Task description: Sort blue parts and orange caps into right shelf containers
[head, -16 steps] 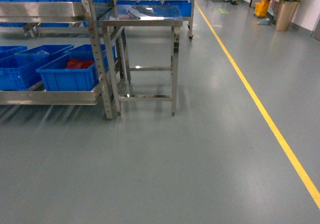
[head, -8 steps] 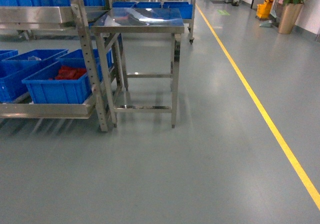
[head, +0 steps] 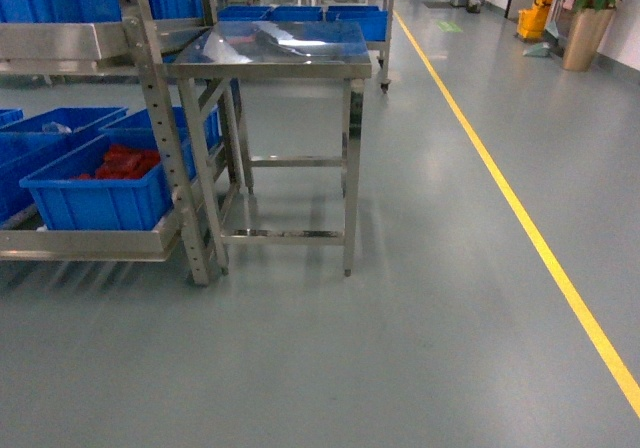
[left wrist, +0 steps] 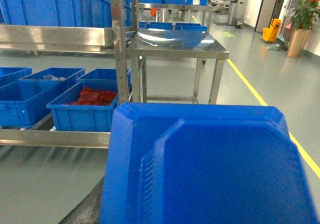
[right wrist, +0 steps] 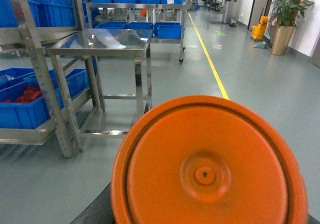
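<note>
A bright blue part point(left wrist: 210, 169) fills the lower half of the left wrist view, riding above the floor in my left gripper point(left wrist: 205, 206). The fingers are hidden behind it. The round end of an orange cap point(right wrist: 207, 169) fills the lower right wrist view, carried the same way by my right gripper point(right wrist: 207, 209). Neither gripper shows in the head view. Large blue crates point(head: 95, 203) stand on the low tier of a steel shelf point(head: 150, 108) at the left. The nearest one holds red pieces point(head: 120, 161). These crates also show in the wrist views point(left wrist: 85, 115) point(right wrist: 22, 111).
A steel table point(head: 270, 53) on thin legs stands beside the shelf post. More blue crates point(head: 300, 13) sit on a rack behind it. A yellow floor line point(head: 520, 218) runs along the right. A potted plant point(head: 580, 28) stands far right. Grey floor lies ahead.
The shelf, crates and table have grown larger and drifted left and down in the head view, so the base has rolled forward toward them.
</note>
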